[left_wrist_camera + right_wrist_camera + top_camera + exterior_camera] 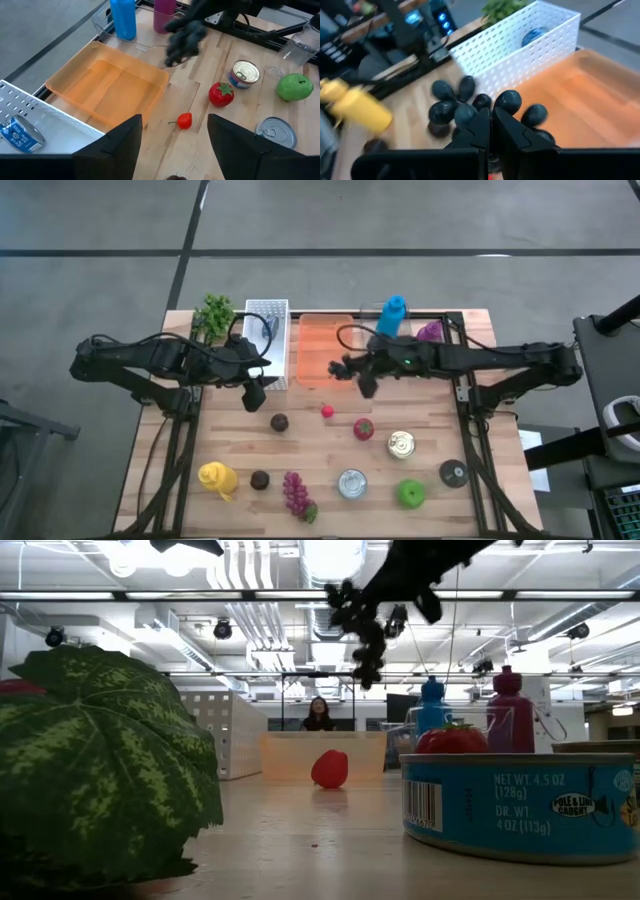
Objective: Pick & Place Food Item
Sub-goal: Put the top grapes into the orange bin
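A bunch of dark grapes (343, 368) hangs in the air at the near edge of the orange tray (322, 342). It also shows in the low view (362, 628) and the left wrist view (183, 36). My right gripper (490, 120) is shut on this bunch (465, 102). My left gripper (172, 145) is open and holds nothing. It hovers by the near end of the white basket (267, 340), which holds a blue can (17, 134). My right gripper pinches the dark grape bunch between its two fingers (479, 125), at the top of the cluster (481, 102). It reaches in from the table's right, slanting down. The bunch is lifted clear of the table, with its grapes (368, 660) dangling below the fingers.
On the wood near the front lie a strawberry (327, 411), a tomato (363, 428), two cans (401, 444) (352, 483), a green apple (411, 494), purple grapes (296, 492), a yellow piece (216, 478) and dark round pieces (279, 422). Blue (394, 315) and purple bottles (430, 332) stand at the far edge.
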Action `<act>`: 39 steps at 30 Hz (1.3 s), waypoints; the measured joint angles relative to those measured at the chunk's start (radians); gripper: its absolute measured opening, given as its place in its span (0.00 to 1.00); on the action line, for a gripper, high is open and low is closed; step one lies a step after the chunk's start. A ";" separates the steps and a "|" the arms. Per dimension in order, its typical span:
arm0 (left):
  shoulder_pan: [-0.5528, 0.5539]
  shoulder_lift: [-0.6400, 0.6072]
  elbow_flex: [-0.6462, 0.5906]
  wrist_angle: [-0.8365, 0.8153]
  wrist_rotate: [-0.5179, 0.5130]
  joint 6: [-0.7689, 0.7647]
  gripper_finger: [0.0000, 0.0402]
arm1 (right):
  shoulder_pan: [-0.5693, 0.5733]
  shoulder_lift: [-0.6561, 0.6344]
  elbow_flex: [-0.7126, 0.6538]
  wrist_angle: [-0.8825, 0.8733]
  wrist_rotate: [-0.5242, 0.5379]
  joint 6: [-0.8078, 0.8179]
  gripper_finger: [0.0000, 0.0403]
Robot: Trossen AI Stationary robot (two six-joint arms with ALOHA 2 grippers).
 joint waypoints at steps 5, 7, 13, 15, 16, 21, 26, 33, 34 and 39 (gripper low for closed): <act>0.000 0.000 0.000 -0.002 0.000 0.000 0.56 | -0.095 0.100 0.011 0.099 -0.003 0.007 0.03; 0.000 0.000 0.000 -0.002 0.000 0.001 0.57 | -0.126 0.142 0.034 0.123 -0.007 0.005 0.03; 0.000 0.000 0.000 -0.003 0.000 0.004 0.59 | -0.201 0.273 0.124 0.108 -0.008 -0.078 0.03; 0.000 0.000 0.000 -0.003 0.000 0.004 0.60 | -0.223 0.310 0.155 0.101 -0.010 -0.105 0.03; 0.000 0.000 0.000 -0.003 0.000 0.004 0.60 | -0.231 0.329 0.172 0.096 -0.011 -0.118 0.03; 0.001 0.000 0.000 -0.001 0.000 0.004 0.62 | -0.277 0.415 0.253 0.050 -0.011 -0.213 0.03; 0.001 0.000 0.000 0.003 0.000 0.004 0.63 | -0.318 0.492 0.307 -0.051 -0.007 -0.295 0.03; 0.001 0.000 0.000 0.004 0.000 0.004 0.63 | -0.336 0.521 0.329 -0.179 0.028 -0.333 0.03; 0.001 0.000 0.000 0.004 0.000 0.004 0.63 | -0.336 0.521 0.327 -0.190 0.041 -0.334 0.03; 0.001 0.000 0.000 0.004 0.000 0.004 0.61 | -0.336 0.518 0.321 -0.256 0.051 -0.346 0.03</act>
